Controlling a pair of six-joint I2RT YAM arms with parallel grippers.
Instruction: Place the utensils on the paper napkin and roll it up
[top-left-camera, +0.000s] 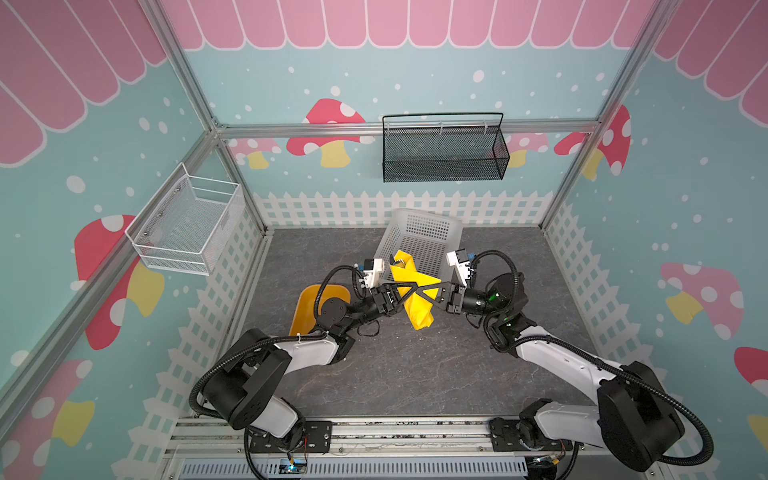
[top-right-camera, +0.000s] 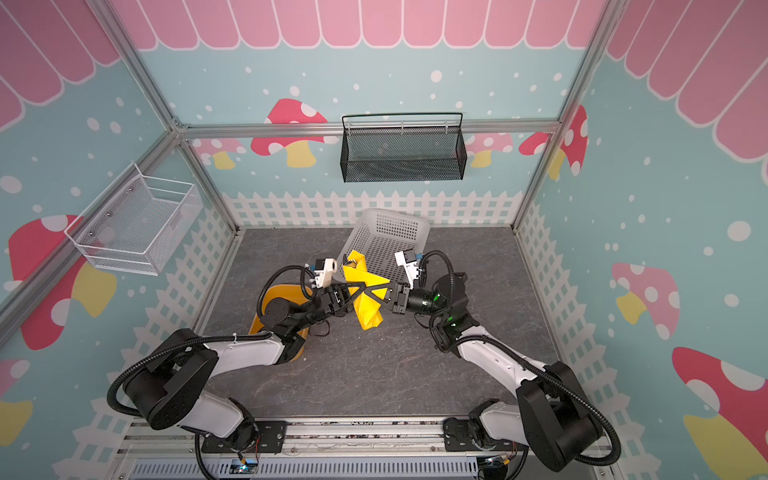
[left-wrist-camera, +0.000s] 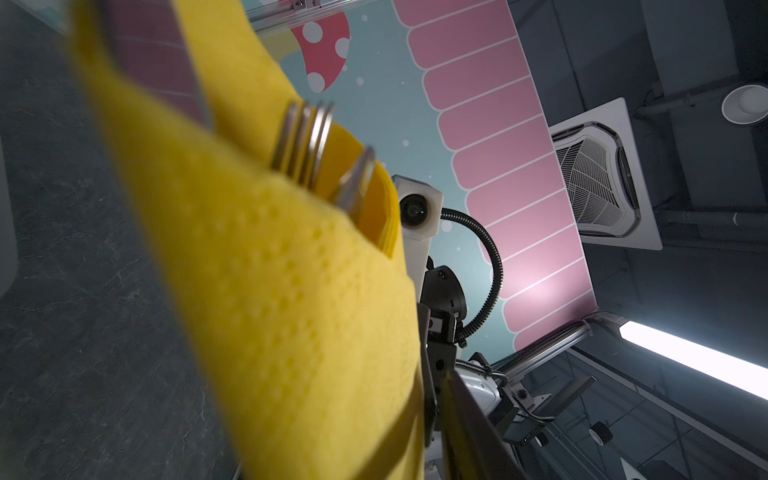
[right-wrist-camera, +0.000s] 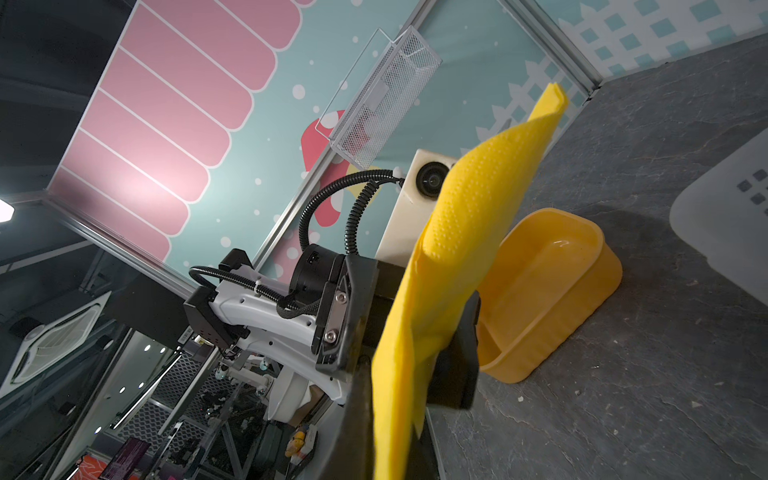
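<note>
Utensils (left-wrist-camera: 305, 141) in ylw napkin roll (left-wrist-camera: 270, 299)

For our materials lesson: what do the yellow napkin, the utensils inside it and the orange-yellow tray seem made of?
Napkin: thin paper, matte, dotted embossing. Utensils: shiny metal, probably steel, with bright glints. Tray: moulded plastic, seemingly, smooth glossy rounded walls.

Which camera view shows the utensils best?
The left wrist view: the utensils stick out of the rolled paper napkin, close up though slightly blurred. Both top views show at most a tiny glint at the roll's far end. The right wrist view shows napkin only.
</note>
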